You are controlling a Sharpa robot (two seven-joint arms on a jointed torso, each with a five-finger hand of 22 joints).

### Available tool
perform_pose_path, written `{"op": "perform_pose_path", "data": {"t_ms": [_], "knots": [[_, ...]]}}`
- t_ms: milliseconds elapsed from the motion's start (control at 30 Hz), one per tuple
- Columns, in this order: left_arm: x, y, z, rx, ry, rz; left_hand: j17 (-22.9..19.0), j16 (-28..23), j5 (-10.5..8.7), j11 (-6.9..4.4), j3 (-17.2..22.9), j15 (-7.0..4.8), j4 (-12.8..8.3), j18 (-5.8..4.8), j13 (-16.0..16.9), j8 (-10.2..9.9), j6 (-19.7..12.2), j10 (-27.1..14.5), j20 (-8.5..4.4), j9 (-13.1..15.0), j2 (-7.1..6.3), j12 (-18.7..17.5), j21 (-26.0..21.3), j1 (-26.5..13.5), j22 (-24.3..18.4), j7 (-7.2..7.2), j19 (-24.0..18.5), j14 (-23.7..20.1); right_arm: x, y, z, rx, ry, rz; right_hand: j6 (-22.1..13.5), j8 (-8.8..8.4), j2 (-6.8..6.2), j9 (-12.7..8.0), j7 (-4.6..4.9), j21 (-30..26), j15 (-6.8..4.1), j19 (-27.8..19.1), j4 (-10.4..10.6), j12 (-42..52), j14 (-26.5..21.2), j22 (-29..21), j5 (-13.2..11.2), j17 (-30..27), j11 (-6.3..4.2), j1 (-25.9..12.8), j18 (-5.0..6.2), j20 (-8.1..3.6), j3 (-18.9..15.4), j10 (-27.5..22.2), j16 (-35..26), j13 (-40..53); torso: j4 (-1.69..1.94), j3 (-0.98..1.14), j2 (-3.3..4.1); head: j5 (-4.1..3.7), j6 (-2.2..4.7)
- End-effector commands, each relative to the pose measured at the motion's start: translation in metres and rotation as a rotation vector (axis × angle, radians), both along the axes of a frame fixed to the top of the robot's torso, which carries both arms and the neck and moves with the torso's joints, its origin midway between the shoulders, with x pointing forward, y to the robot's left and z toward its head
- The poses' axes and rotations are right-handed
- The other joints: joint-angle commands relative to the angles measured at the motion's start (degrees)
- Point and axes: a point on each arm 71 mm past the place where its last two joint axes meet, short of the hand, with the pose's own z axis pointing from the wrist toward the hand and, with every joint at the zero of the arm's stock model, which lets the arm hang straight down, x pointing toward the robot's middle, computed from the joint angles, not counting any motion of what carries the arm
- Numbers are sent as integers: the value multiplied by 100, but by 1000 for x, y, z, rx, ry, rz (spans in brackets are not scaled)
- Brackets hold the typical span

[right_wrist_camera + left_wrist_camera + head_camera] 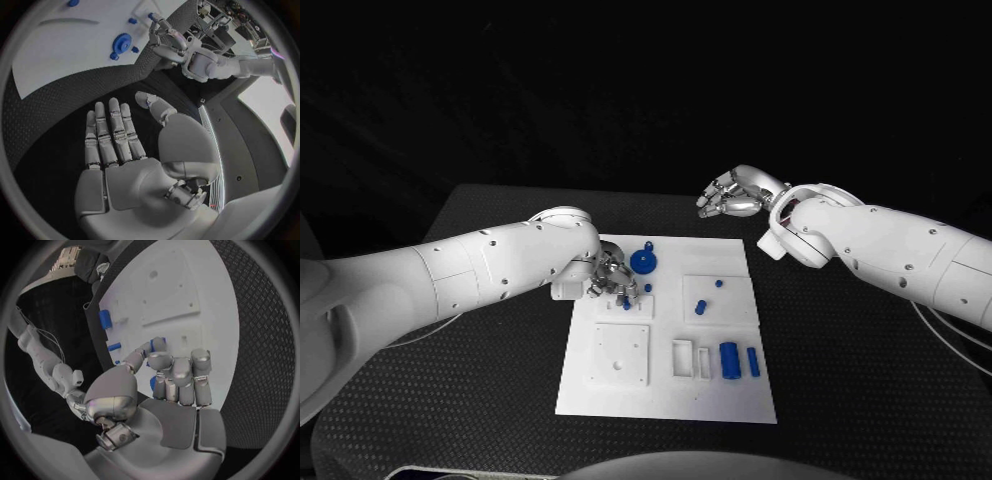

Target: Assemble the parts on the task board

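Note:
The white task board (661, 395) lies in the middle of the black table. My left hand (603, 277) hovers over the board's far left part, fingers curled in, pinching a small blue peg (157, 344) between thumb and finger; the peg (152, 16) also shows in the right wrist view. A blue gear (643, 262) stands just beside that hand. Two small blue pegs (701, 307) sit in a raised block, and two blue cylinders (728, 359) lie near the board's right edge. My right hand (738, 193) hangs past the board's far right corner, palm open (119, 150), holding nothing.
A square white plate with holes (620, 352) and a slotted white block (689, 358) sit on the board's near half. Black textured table (862, 380) surrounds the board on every side. My right forearm (891, 250) crosses above the table's right side.

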Motion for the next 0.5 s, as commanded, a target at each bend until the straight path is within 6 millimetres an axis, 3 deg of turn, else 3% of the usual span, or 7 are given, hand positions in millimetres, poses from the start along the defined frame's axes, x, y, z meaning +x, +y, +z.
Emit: {"op": "perform_pose_path", "data": {"t_ms": [33,500], "knots": [[-1,5,-7,37,-31,16,-9,-20,12,-44,900,-193,253,71,-10,-14,323,-53,-661,-9,70,-25,39,106,14,-249,38,157,-1,2,0,-5,0,16,-22,3,0,-3,4,-25,8,-36,13,31,-48,7,28,6,6,21,-93,9,20,-23,-31,-4,-2,1,2,3,1],[-4,8,-10,35,-28,15,-11,-20,12,-46,905,-195,252,74,-14,-12,324,-53,-664,-9,65,-25,40,116,13,-249,41,160,-1,2,0,-5,1,17,-20,5,4,-2,3,-25,8,-38,14,32,-49,9,28,7,5,18,-93,9,18,-20,-31,-4,2,2,-2,0,-11]]}}
